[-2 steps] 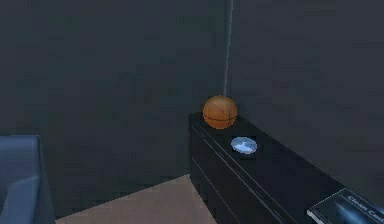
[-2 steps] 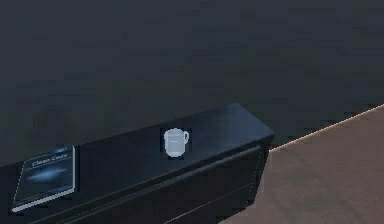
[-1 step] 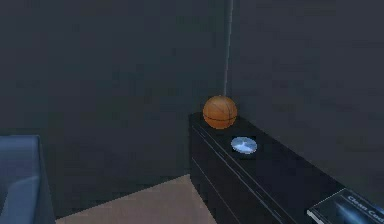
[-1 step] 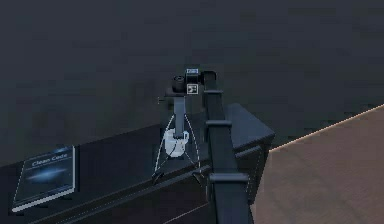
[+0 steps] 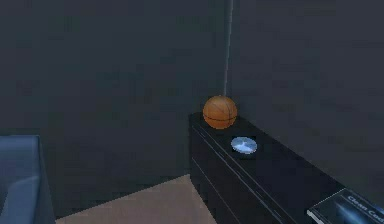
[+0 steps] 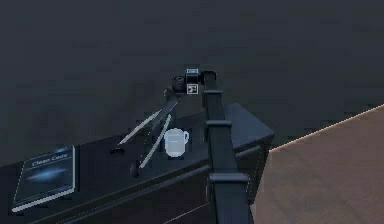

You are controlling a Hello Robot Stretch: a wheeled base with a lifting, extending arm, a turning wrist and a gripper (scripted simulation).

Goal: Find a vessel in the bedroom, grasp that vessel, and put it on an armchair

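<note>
An orange basketball point(image 5: 220, 111), crossed by thin dark seams, is being shown against a wall point(image 5: 100, 80) that is being rendered in deep blue-grey. The dresser point(image 5: 262, 188) beneath it is being shown in black, and the small round object point(image 5: 243, 146) on it in white with a pale blue centre (any pattern cannot be told). The floor point(image 5: 130, 205) is being rendered in light tan. In the arm side view a mug point(image 6: 176, 143) is being shown in plain white, and a book point(image 6: 48, 175) in dark blue with paler lettering. The arm point(image 6: 222, 150) is being rendered in black, its marker squares point(image 6: 192, 88) in white with black marks, and the gripper point(image 6: 133, 154) with thin grey fingers point(image 6: 155, 138).
</note>
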